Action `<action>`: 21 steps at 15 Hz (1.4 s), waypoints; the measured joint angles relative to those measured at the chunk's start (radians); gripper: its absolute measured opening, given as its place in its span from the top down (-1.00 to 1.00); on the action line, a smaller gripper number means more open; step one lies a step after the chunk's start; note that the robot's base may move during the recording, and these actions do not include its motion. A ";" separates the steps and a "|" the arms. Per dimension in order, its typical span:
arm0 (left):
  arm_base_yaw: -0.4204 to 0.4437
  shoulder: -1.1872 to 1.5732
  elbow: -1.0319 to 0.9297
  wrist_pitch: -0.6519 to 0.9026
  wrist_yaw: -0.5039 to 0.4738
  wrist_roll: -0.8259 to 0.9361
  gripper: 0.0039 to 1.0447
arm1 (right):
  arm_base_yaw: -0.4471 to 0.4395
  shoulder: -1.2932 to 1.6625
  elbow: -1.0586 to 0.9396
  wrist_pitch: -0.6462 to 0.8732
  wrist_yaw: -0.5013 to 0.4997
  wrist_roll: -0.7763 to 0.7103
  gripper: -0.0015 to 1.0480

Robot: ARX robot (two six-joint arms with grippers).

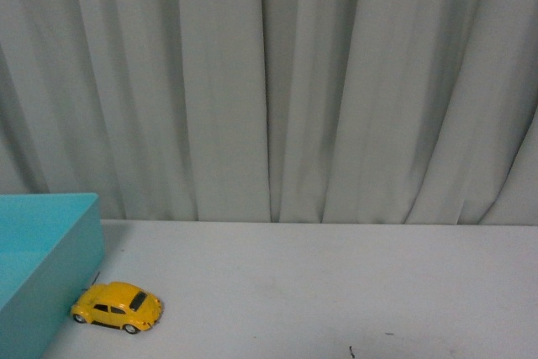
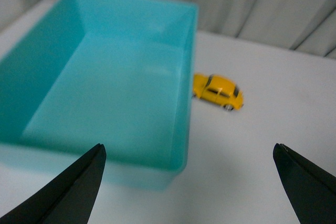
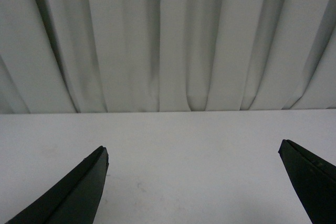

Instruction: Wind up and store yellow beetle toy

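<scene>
The yellow beetle toy [image 1: 118, 306] stands on its wheels on the white table, right beside the outer wall of a turquoise box [image 1: 50, 241]. It also shows in the left wrist view [image 2: 218, 91], next to the box wall [image 2: 184, 103]. My left gripper [image 2: 190, 153] is open and empty, hovering over the near corner of the box, well short of the toy. My right gripper [image 3: 193, 153] is open and empty over bare table, with no toy in its view. Neither gripper shows in the front view.
The turquoise box is open-topped and looks empty inside. A grey pleated curtain [image 1: 277, 81] hangs along the table's far edge. The white table [image 1: 336, 292] stretches to the right of the toy.
</scene>
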 joint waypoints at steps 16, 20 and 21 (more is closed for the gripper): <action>-0.107 1.480 1.113 0.209 0.350 0.720 -0.88 | -0.001 0.000 0.000 0.000 0.000 0.000 -0.87; -0.149 1.605 1.262 -0.218 0.260 1.289 -0.88 | -0.001 0.000 0.000 0.000 0.000 0.000 -0.87; -0.156 1.637 1.286 -0.280 0.213 1.389 -0.88 | -0.001 0.000 0.000 0.000 0.000 0.000 -0.87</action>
